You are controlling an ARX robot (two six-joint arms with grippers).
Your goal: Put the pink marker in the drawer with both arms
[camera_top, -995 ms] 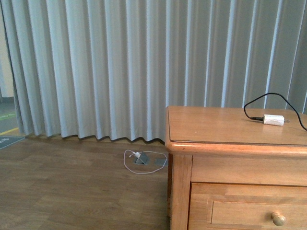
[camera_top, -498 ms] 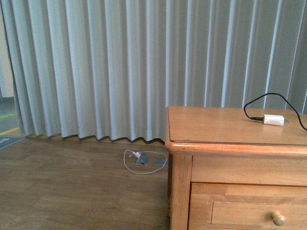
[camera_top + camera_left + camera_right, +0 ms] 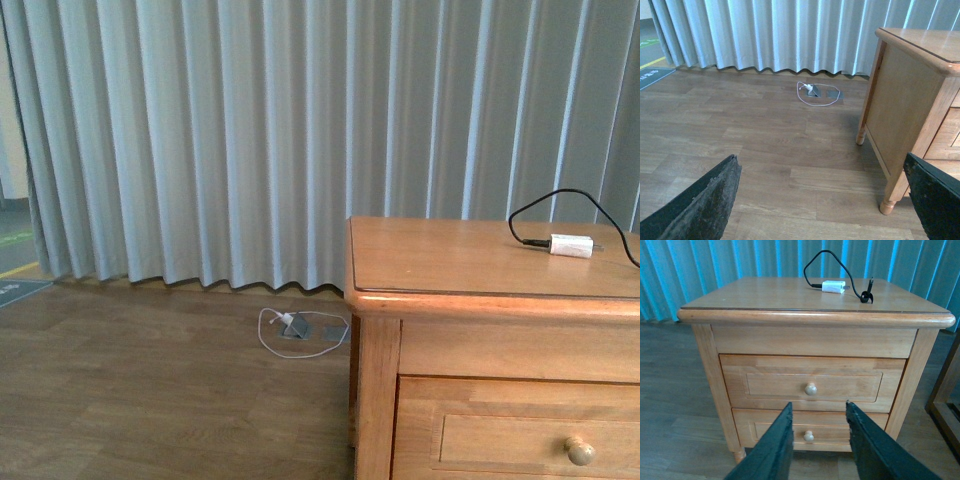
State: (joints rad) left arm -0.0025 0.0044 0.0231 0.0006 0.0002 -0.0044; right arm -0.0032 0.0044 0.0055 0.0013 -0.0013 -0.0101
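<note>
The pink marker is not in any view. The wooden cabinet (image 3: 815,315) has two shut drawers. The upper drawer (image 3: 765,385) has a round pale knob (image 3: 811,388); the lower drawer (image 3: 770,430) has its own knob (image 3: 809,436). My right gripper (image 3: 818,404) is open and empty, in front of the drawer fronts and apart from them. My left gripper (image 3: 820,157) is open wide and empty above the floor, beside the cabinet's side (image 3: 900,100). The front view shows the upper drawer's knob (image 3: 580,451) and neither arm.
A small white plug (image 3: 833,287) on a black cable lies on the cabinet top, also in the front view (image 3: 571,245). A white cable and grey floor socket (image 3: 817,93) lie on the wooden floor by the pale curtain (image 3: 250,140). A dark frame (image 3: 945,390) stands beside the cabinet.
In the front view the cabinet and plug sit slightly higher in the picture than before. No arm or object has visibly moved there.
</note>
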